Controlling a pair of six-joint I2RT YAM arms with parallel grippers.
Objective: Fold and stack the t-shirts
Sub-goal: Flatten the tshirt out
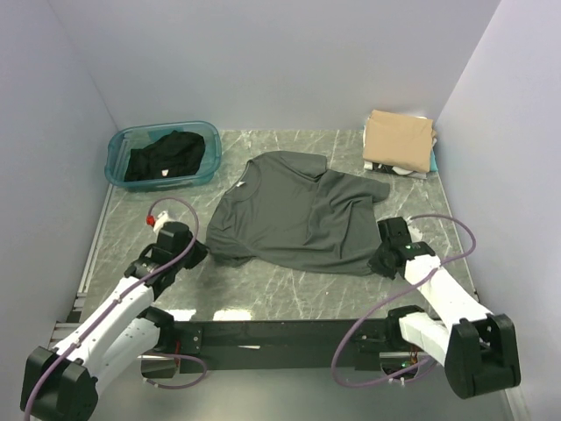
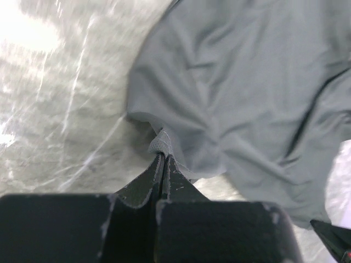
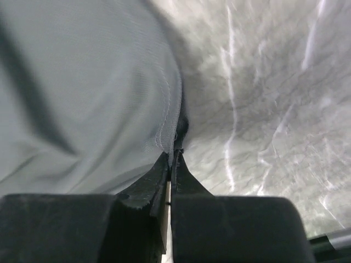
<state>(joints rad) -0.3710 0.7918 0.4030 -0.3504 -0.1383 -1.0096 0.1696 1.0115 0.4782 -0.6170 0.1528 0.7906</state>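
Observation:
A dark charcoal-grey t-shirt (image 1: 294, 210) lies spread and rumpled in the middle of the marble table. My left gripper (image 1: 203, 254) is shut on its near-left sleeve end; the wrist view shows cloth (image 2: 160, 142) pinched at the fingertips. My right gripper (image 1: 380, 260) is shut on its near-right hem edge (image 3: 173, 137). A black t-shirt (image 1: 165, 156) lies crumpled in the teal tub (image 1: 118, 145) at the back left. A folded tan t-shirt (image 1: 399, 136) tops a stack at the back right, with white and teal cloth (image 1: 432, 158) showing beneath it.
White walls close in on the left, back and right. The table (image 1: 289, 289) has a dark front rail by the arm bases. Purple cables (image 1: 368, 324) loop from both arms near the front edge.

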